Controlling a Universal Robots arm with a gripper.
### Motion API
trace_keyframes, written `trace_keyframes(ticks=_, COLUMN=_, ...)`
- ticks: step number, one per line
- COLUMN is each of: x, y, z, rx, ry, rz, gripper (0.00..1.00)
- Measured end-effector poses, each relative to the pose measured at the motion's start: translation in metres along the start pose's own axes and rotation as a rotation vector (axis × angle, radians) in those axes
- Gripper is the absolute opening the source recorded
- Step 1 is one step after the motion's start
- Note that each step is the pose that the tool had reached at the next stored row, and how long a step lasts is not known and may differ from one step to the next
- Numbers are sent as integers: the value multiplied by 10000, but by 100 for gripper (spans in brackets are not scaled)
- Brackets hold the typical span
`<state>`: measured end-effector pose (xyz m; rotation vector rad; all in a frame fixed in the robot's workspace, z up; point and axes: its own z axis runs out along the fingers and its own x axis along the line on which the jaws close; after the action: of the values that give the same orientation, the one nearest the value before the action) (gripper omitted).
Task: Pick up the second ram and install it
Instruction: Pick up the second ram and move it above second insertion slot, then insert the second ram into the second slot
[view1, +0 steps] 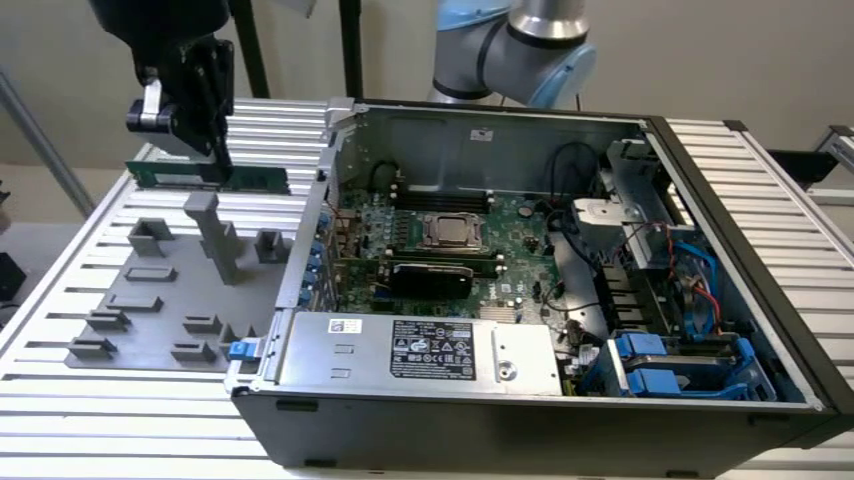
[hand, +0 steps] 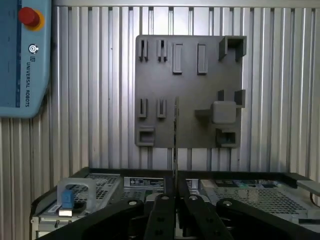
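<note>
Computer case (view1: 534, 425) nearest lens in exterior view, side open, power supply (view1: 427, 350) at front, motherboard (view1: 514, 215) with CPU socket (view1: 454, 232) behind. Gripper (view1: 214, 165) at exterior view's left, outside case, above far edge of grey fixture plate (view1: 147, 300) on slatted table (view1: 54, 260). Fingers clamped on second ram (view1: 260, 180), green stick held level.

Wrist view: gripper (hand: 175, 198) pinched on second ram (hand: 175, 145), seen edge-on as thin line over fixture plate (hand: 190, 85). Case top (hand: 250, 192) close to gripper. Teach pendant (hand: 22, 65) with red button on table near plate.
</note>
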<state>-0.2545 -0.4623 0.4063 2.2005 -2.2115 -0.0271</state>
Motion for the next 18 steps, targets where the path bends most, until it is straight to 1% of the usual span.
trace_keyframes(ticks=9, x=-12, y=-407, z=-19, rx=0, ry=-83, rz=-2, gripper=0)
trace_keyframes(ticks=18, x=-28, y=-818, z=-31, rx=-2, ry=-204, rz=-5, gripper=0)
